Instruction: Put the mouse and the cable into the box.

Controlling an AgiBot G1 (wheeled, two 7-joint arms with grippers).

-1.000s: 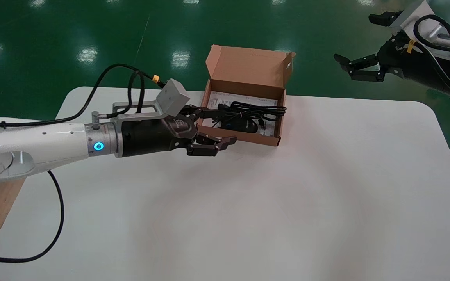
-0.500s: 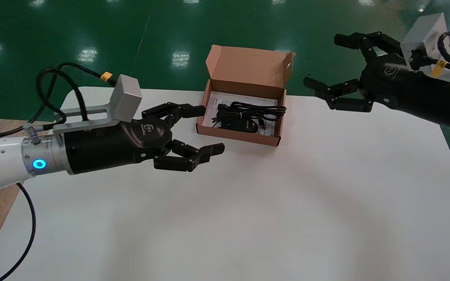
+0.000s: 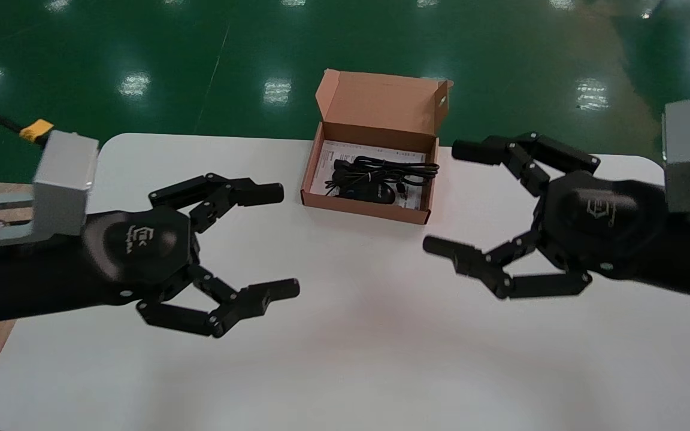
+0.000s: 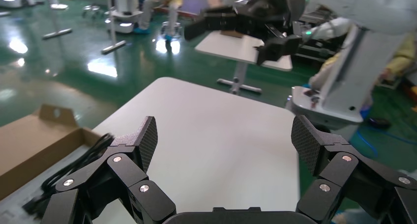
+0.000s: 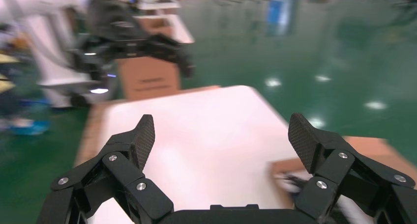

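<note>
Cardboard box (image 3: 364, 209), ahead between my left hand (image 3: 278, 241) and right hand (image 3: 451, 198) (both spread wide, empty), holds mouse (image 3: 376, 193) and cable (image 3: 390, 169); packing looks complete, so next I would merely park.

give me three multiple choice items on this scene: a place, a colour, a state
1. Where does the mouse lie? A in the cardboard box B on the table C on the floor
2. What colour is the box? A white B brown C green
3. How do the left claw and right claw stand? A both open, empty B both shut C one shut, one open
Answers: A, it sits with the cable inside the walls; B, plain brown cardboard; A, fingers spread, nothing held.
</note>
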